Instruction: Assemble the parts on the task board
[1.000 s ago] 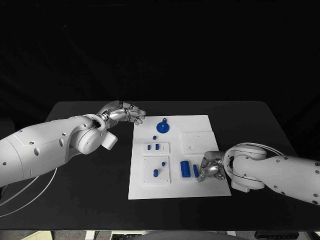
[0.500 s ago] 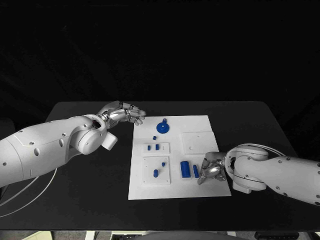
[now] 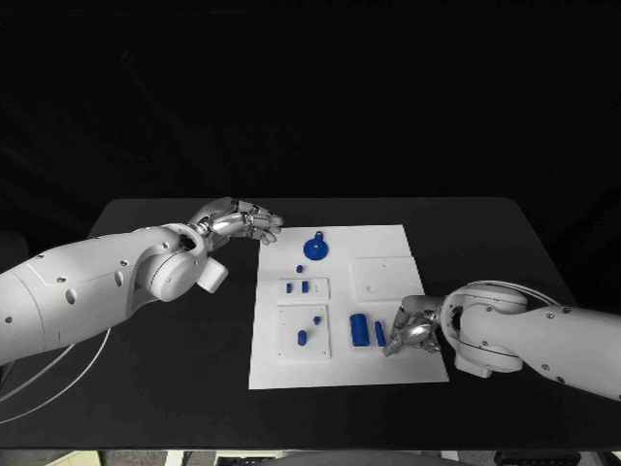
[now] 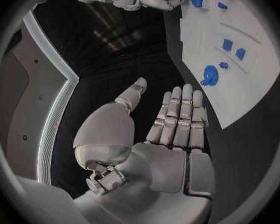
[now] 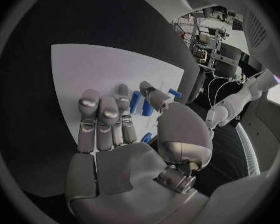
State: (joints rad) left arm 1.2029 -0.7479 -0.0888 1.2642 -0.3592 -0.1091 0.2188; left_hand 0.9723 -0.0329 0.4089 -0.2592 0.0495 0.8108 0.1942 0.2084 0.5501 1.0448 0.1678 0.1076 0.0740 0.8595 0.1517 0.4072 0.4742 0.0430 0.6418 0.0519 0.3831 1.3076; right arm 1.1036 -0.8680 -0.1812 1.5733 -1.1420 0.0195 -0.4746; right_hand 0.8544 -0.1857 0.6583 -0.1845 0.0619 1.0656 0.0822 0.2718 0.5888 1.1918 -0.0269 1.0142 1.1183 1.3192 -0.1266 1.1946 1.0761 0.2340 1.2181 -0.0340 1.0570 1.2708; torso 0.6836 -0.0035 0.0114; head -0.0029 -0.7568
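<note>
The white task board (image 3: 395, 364) lies mid-table with blue parts on it: a round knobbed piece (image 3: 316, 249) at the far end, and a thick cylinder (image 3: 358, 328) beside a thin rod (image 3: 380, 333) near the front. My right hand (image 3: 412, 326) hovers at the board's right edge, its fingertips just beside the thin rod, holding nothing. In the right wrist view that hand (image 5: 115, 134) reaches over the board (image 5: 84, 69), thumb next to the blue cylinder (image 5: 135, 101). My left hand (image 3: 238, 219) hovers off the board's far left corner, empty; its fingers (image 4: 177, 119) are stretched out.
Smaller blue pieces sit in the board's raised white blocks: two pegs (image 3: 298, 285) in the middle block, and two more (image 3: 310, 327) in the near block. Bare black table (image 3: 171, 340) surrounds the board on every side.
My right arm has shifted slightly while its hand stays by the thin rod. The left hand and the parts have not moved.
</note>
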